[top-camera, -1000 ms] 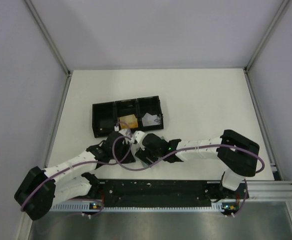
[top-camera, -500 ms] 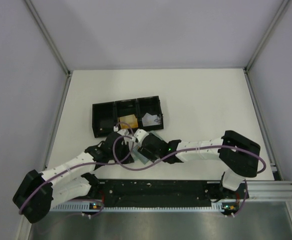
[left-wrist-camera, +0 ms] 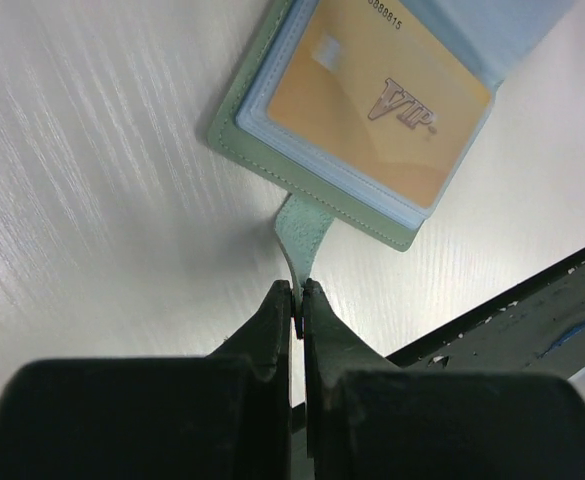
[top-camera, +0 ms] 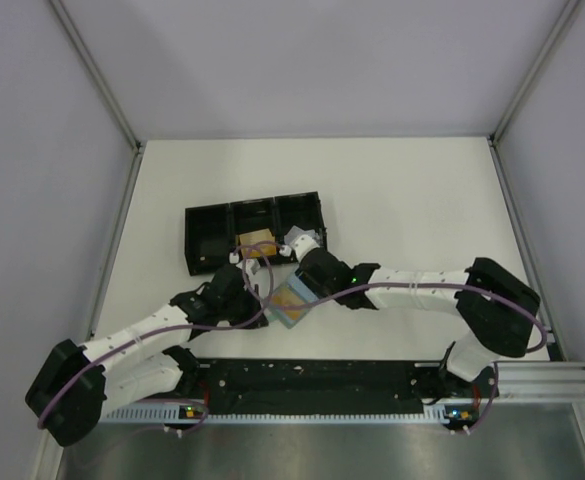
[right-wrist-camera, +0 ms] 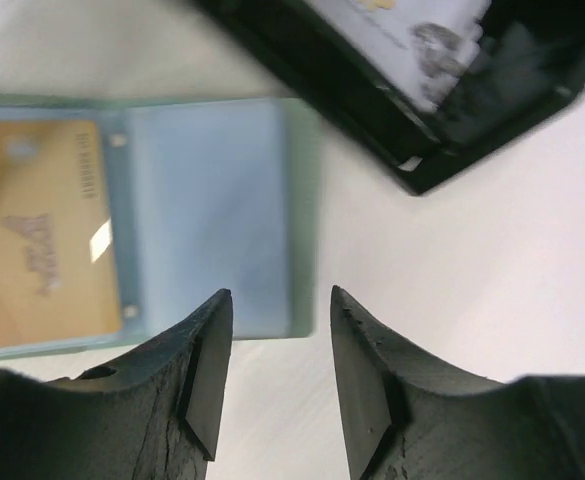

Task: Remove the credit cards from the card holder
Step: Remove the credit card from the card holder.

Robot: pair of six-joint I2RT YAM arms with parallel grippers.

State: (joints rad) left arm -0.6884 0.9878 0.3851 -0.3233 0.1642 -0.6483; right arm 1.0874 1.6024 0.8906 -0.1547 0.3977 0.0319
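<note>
Card holder point(left-wrist-camera: 272, 140) lies spread open on the table point(left-wrist-camera: 92, 200), dead ahead of our left pincer point(left-wrist-camera: 298, 288), which is clamped on its tab point(left-wrist-camera: 300, 228). Gold card point(left-wrist-camera: 372, 105) sits in the panel nearest that pincer. Our right pincer point(right-wrist-camera: 279, 295) hovers over the blue panel point(right-wrist-camera: 212, 210), jaws apart, gripping nothing; black tray point(right-wrist-camera: 362, 95) just beyond.

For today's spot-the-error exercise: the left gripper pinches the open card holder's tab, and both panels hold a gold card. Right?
No: the right wrist view shows only one panel of the card holder holding a gold card; the other is empty.
</note>
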